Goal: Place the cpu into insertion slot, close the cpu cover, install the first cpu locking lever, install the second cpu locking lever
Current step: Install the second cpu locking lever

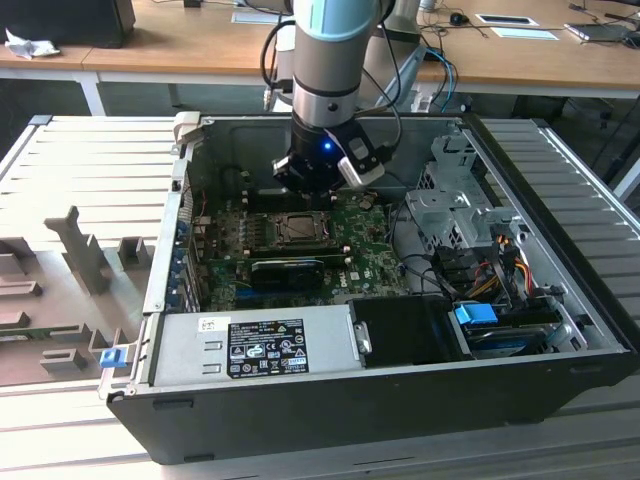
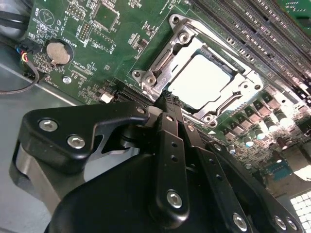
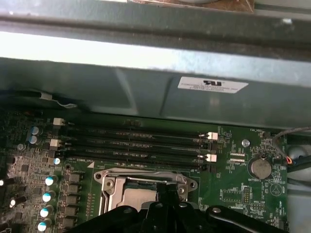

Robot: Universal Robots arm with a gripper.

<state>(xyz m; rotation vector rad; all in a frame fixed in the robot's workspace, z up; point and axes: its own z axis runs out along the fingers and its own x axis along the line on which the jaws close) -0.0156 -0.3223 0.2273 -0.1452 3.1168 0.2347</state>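
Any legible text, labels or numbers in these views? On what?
Nothing is legible enough to quote.
Black label on the power supply: print too small.
White sticker on the case wall: blurred.
Silkscreen print on the motherboard: too small.

1. The exterior view looks down from above and in front of the open computer case (image 1: pixel 180 380), taking in its whole interior.
2. The second wrist view sits close behind the gripper (image 2: pixel 167 104), facing the insertion slot (image 2: pixel 201 80).
3. The first wrist view looks low across the motherboard (image 3: pixel 243 179) towards the case wall.
4. Both wrist views share the slot.
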